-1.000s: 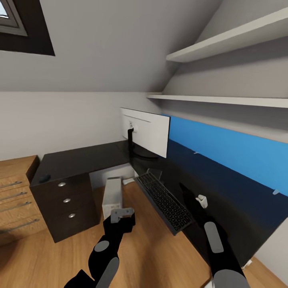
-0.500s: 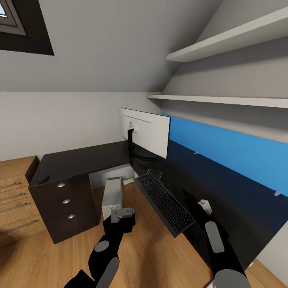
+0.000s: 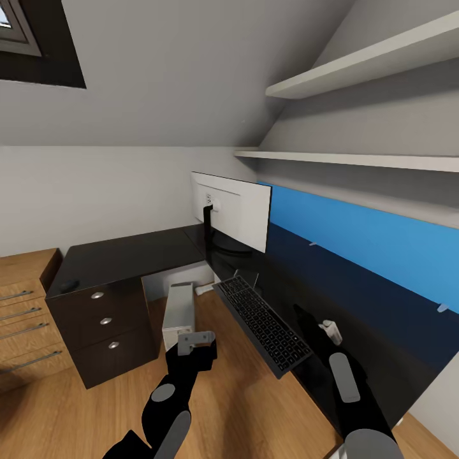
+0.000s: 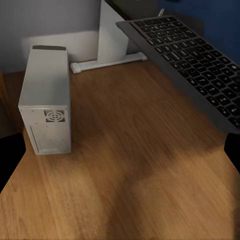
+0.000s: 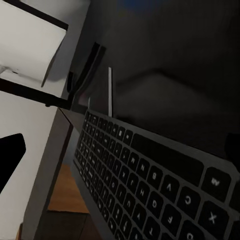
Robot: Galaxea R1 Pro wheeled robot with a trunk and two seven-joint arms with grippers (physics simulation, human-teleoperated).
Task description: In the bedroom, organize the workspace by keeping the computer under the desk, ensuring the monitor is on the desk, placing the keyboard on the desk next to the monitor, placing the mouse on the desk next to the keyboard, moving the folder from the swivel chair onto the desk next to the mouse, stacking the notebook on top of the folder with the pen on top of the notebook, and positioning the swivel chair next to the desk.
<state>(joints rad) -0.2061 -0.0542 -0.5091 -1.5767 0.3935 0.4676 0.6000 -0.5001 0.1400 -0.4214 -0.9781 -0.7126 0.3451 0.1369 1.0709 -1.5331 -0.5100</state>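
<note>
Head camera: high, facing forward and down along the bench, both arms in the foreground. Left wrist camera: low, near the wood floor, facing the computer and the keyboard overhanging the bench edge. Right wrist camera: very close over the keyboard, facing the monitor. All three views share the keyboard.

the desk is shiny black with dark drawers and round silver knobs. the monitor shows its white back and a black stand. the keyboard is black with a grey edge. the computer is pale grey-white. the floor is warm brown wood. a bright blue panel runs along the grey wall. the shelves are white.
</note>
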